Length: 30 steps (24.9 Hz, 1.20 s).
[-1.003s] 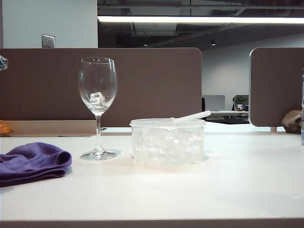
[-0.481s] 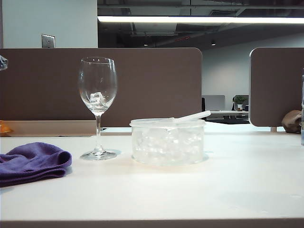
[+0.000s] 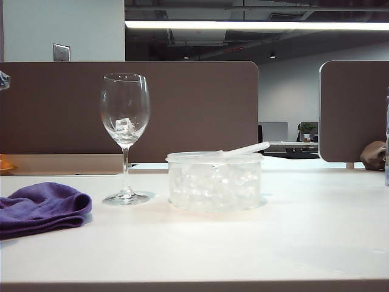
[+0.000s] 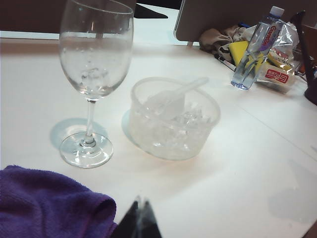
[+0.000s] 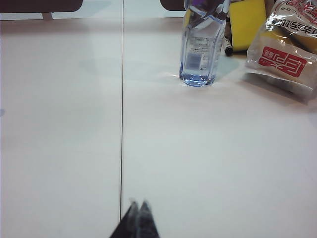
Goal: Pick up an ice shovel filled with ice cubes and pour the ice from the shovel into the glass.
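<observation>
While both our left pincer (image 4: 138, 220) and right pincer (image 5: 137, 220) hover closed, the translucent white plastic ice shovel (image 4: 174, 96) rests in the round clear tub (image 4: 173, 119) beside the tall stemmed wine glass (image 4: 94, 74).

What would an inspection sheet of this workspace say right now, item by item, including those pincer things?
Surface: white table, bare in front.
Job's things: glass upright with a little ice in its bowl; ice shovel resting in the clear tub on the ice cubes, handle over the rim.
Clutter: purple cloth beside the glass; water bottle, yellow item and snack bag off to the side.
Grippers: left pincer shut, empty, near the cloth; right pincer shut, empty, over bare table.
Cables: nothing seen.
Surroundings: brown partitions, office behind.
</observation>
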Tool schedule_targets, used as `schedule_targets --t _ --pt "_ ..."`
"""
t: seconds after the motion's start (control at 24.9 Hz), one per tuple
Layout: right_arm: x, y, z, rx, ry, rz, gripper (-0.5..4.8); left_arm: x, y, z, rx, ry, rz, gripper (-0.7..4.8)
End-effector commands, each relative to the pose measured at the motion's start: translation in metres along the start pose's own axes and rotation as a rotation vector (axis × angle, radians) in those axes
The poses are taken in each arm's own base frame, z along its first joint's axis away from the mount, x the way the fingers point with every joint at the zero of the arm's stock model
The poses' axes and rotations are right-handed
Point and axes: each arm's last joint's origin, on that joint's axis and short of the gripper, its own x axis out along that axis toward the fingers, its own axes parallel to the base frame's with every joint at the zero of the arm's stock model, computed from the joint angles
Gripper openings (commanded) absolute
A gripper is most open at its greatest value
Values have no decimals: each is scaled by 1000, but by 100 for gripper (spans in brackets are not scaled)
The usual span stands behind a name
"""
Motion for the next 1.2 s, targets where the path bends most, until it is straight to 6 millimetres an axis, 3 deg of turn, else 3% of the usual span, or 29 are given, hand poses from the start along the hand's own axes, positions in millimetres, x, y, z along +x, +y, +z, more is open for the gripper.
schedule_targets --t 0.04,0.28,0.36,0.4,0.56,0.6,0.68,0.76,0.88,1.04,1.2 --pt "0 0 1 -2 -5 -5 -5 0 -1 2 7 -12 -7 -5" --pt "0 0 1 4 -10 -4 -5 0 -1 2 7 -12 -7 -5" --pt "-1 0 6 116 -49 5 -5 0 -1 2 7 -12 -7 -5" --pt "-5 0 16 198 -75 33 -5 0 -1 2 7 -12 -7 -5" --pt "-22 0 51 226 -177 106 -5 0 -1 2 7 -12 -7 -5" --pt "-35 0 72 229 -234 137 -5 0 -1 2 7 -12 -7 -5" --pt "-48 -1 89 229 -268 185 -5 0 -1 2 7 -12 -7 -5" --pt "-64 0 104 218 -267 267 -5 0 -1 2 7 -12 -7 -5" --pt "-89 4 125 247 -94 509 -5 0 -1 2 7 -12 -7 -5" --pt "-98 11 150 280 44 813 -5 0 -1 2 7 -13 -7 -5" --pt "-103 15 166 275 15 1053 -5 0 -1 2 7 -13 -7 -5"
